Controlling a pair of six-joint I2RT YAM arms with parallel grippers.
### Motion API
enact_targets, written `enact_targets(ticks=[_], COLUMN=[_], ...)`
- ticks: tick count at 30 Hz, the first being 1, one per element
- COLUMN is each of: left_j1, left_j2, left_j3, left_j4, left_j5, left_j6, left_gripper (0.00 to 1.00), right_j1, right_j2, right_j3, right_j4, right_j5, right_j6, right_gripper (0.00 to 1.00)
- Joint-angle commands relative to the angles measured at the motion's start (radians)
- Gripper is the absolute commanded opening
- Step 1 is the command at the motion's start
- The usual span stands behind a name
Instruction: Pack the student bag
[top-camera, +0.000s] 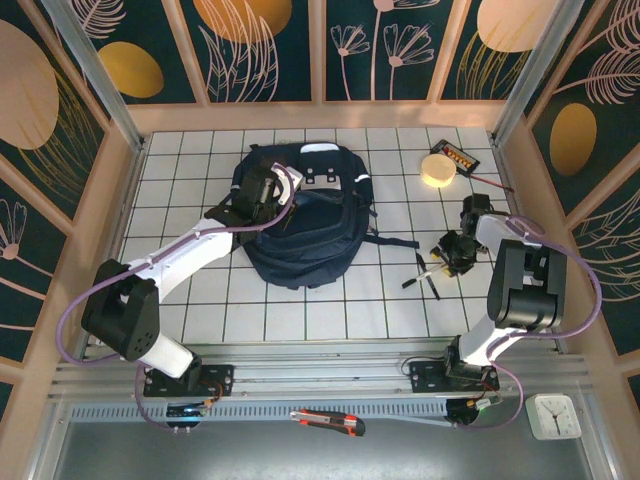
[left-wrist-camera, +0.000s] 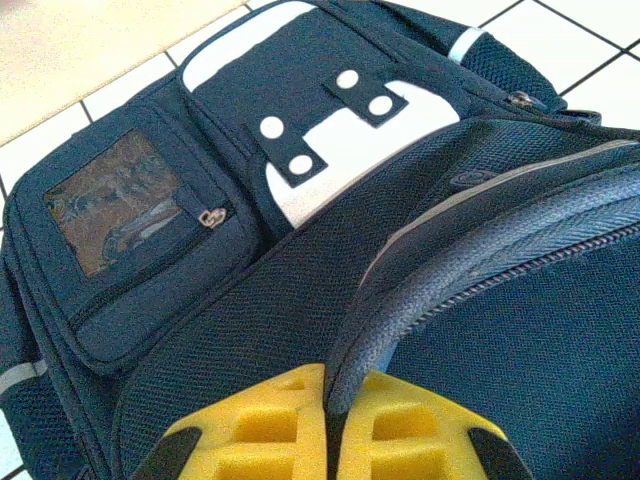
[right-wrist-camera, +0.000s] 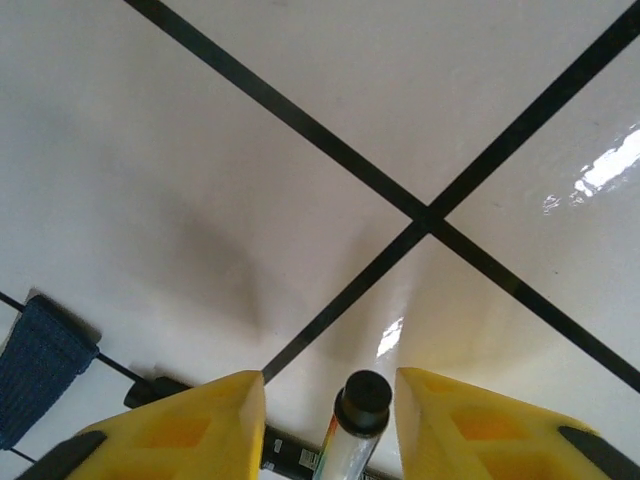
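Black-capped marker (right-wrist-camera: 357, 425), lower body beyond the bottom edge

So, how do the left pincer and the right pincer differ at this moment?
The left pincer is shut on a fabric edge of the student bag; the right pincer stands open around a marker. The left pincer is over the bag, the right pincer over the white tiled table. Both have yellow fingers.

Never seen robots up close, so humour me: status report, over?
Left fingers shut on the zipper rim of the student bag. Right fingers open, straddling a black-capped marker. Second dark pen lies crossed under it.
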Motion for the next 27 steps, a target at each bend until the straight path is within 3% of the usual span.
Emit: enact_targets(ticks=[1, 17, 27], left_j1=[0.009, 0.010, 0.009], left_j2=[-0.032, -0.037, -0.097], left_j3=[0.011, 0.009, -0.061], left_j4=[0.046, 0.045, 0.101], left_j5=[-0.033, -0.029, 0.000], left_j6=[-0.015, -0.007, -0.052], left_gripper=[0.00, 0.00, 0.00], right_j1=[0.009, 0.010, 0.025], right_j2=[0.017, 0.001, -0.060], right_j3=[0.015, 0.037, 0.064], right_j4=[0.010, 0.005, -0.026], right_j5=[-0.014, -0.043, -0.093], right_j6=[0.000, 0.006, -0.005], right_gripper=[0.34, 0.07, 0.01])
